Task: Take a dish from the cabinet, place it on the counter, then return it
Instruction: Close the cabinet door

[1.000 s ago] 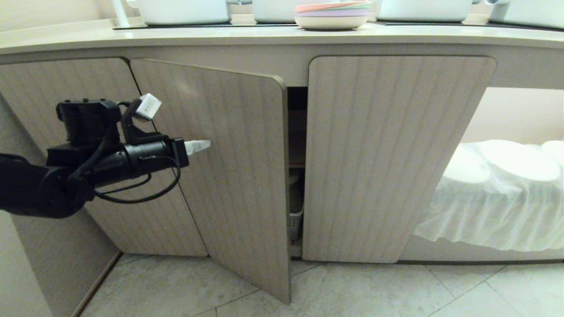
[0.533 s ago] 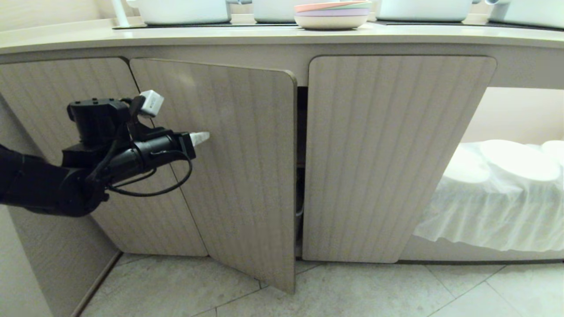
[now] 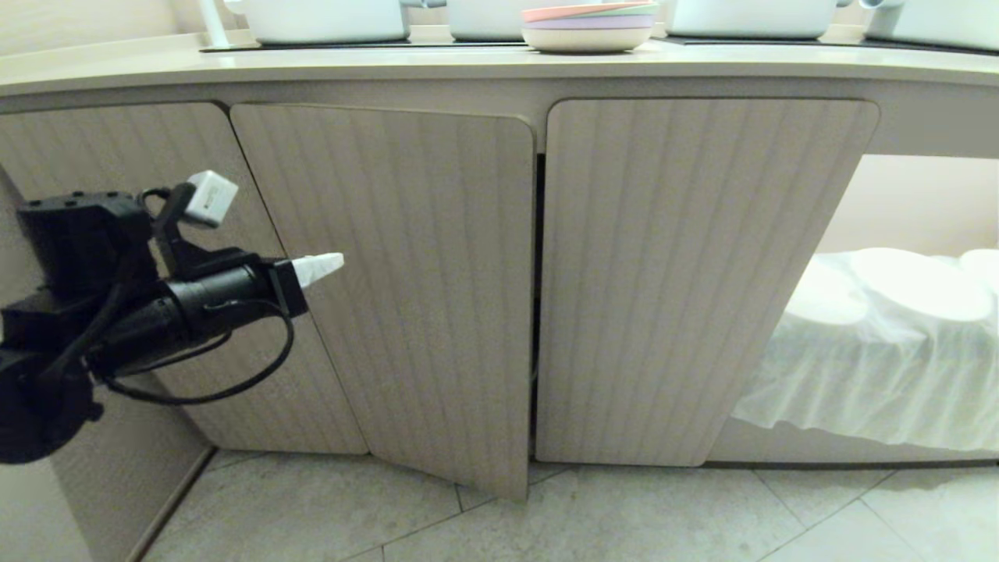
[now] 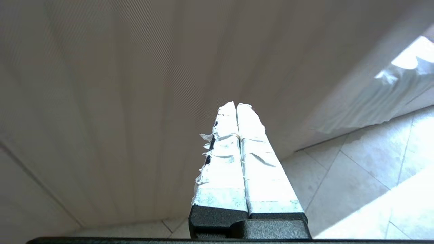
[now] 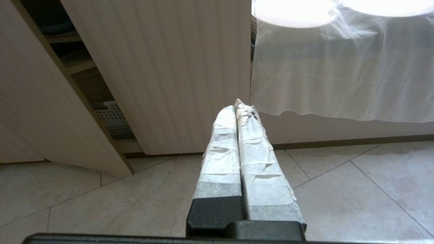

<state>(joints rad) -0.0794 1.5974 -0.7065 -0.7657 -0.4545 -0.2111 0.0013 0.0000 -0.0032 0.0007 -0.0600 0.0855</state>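
Well, left gripper (image 3: 332,262) jaws pressed together w/ nothing held, just off the cabinet's (image 3: 406,312) nearly-shut left door; dish not visible, prob. inside; risk: door stays ajar or tip scrapes ribbed panel.

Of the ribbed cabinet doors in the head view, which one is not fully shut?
The middle door, beside the left gripper: its lower corner swings out over the floor tiles, leaving a dark gap at its right edge. The doors either side sit flush.
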